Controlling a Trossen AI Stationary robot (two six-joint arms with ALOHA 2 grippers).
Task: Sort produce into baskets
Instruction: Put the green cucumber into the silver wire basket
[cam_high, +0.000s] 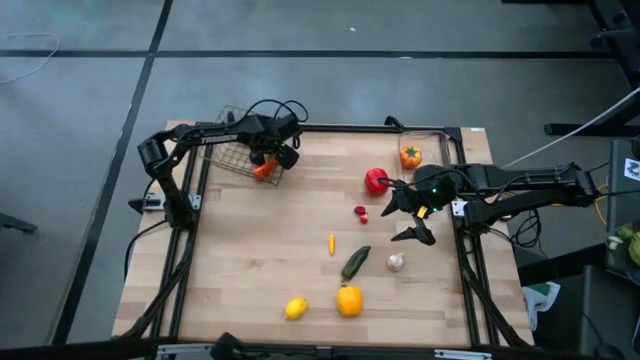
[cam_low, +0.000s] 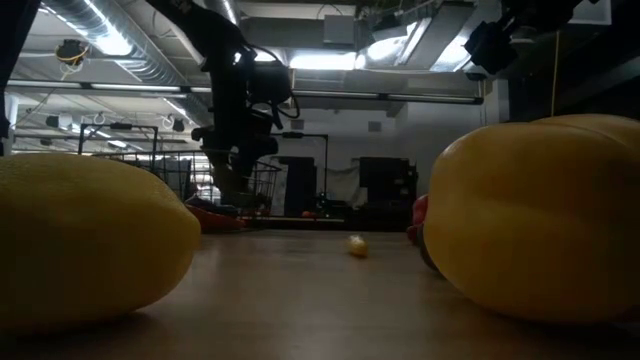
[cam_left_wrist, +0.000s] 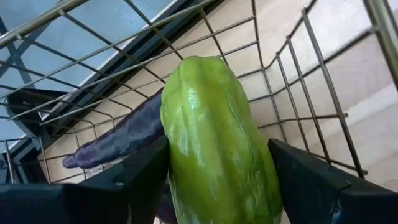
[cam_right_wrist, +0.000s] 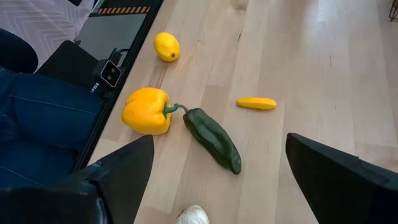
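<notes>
At the table's far left stands the wire mesh basket (cam_high: 228, 150). My left gripper (cam_high: 270, 157) reaches into it and is shut on a long light-green vegetable (cam_left_wrist: 214, 124). A purple eggplant (cam_left_wrist: 118, 143) lies in the basket behind the green one, and an orange piece (cam_high: 262, 171) shows at the basket's near side. My right gripper (cam_high: 408, 215) hangs open above the table's right side, with nothing between its fingers. Below it lie a dark green pepper (cam_right_wrist: 212, 138), a yellow pepper (cam_right_wrist: 146, 111), a lemon (cam_right_wrist: 166, 46) and a small yellow piece (cam_right_wrist: 256, 103). My left gripper pinches the green vegetable by its two long sides (cam_left_wrist: 177, 165) between the two fingers, which lie across it. The fingers slant down from above into the basket. The vegetable points away from the gripper, inside the mesh walls and over the eggplant; whether it rests on anything is hidden.
A red piece (cam_high: 376, 181) and a small red one (cam_high: 360, 212) lie right of centre, and a white garlic bulb (cam_high: 396, 262) nearer the front. An orange pepper (cam_high: 410, 155) sits by the see-through bin (cam_high: 445, 137) at the far right. A person's legs (cam_right_wrist: 43, 118) show beside the table.
</notes>
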